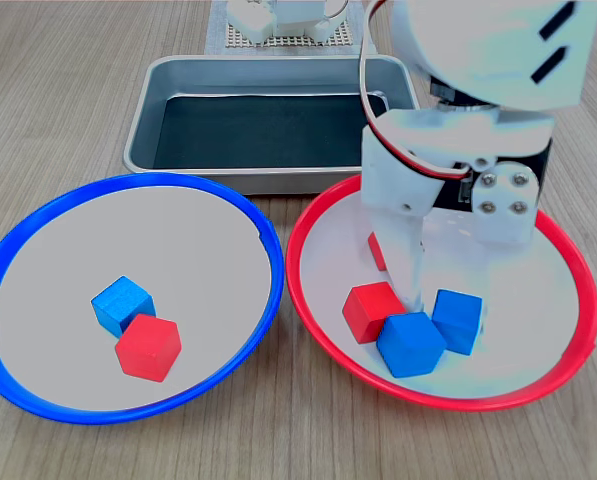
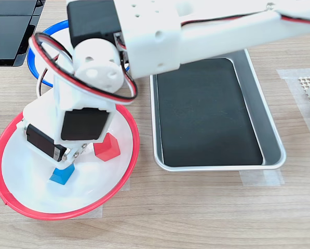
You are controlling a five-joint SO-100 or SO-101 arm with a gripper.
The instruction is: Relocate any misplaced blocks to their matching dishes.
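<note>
- Wood-grain desk [image 1: 68, 90] carries two large round shallow plates side by side, with a rectangular grey metal tray with a black bottom [image 1: 268, 130] on their far side in the first exterior view.
- Blue-rimmed plate with grey centre [image 1: 38, 240], on the first exterior view's left: holds one small matte blue cube [image 1: 121, 305] and, touching it on the near side, one small matte red cube [image 1: 148, 347]. The red one is misplaced.
- Red-rimmed plate [image 1: 568, 330], on the first exterior view's right: a red cube [image 1: 371, 310], then two blue cubes, one nearer the camera [image 1: 411, 343] and one just right of it [image 1: 458, 320], the three packed close together. Another red cube [image 1: 378, 250] shows partly behind the arm. Both blue ones are misplaced.
- White printed arm [image 2: 196, 31] reaches down into the red-rimmed plate. Its claw [image 1: 410, 285] has its tip down among the cluster, between the red cube and the right blue cube.
- Claw state: I cannot tell whether the jaws stand apart or together; the arm's body hides them in both exterior views. In the second exterior view a blue cube [image 2: 62, 174] sits just below the claw tip and a red cube [image 2: 107, 148] just beside it.
- Handling, as judgement: cubes look light, rigid, matte, so grippy and not fragile. Best hold is across two opposite flat faces, squarely, since a corner grip would likely twist the cube out.
- Risk: neighbours sit so close that a finger may nudge the red cube or the other blue one.
</note>
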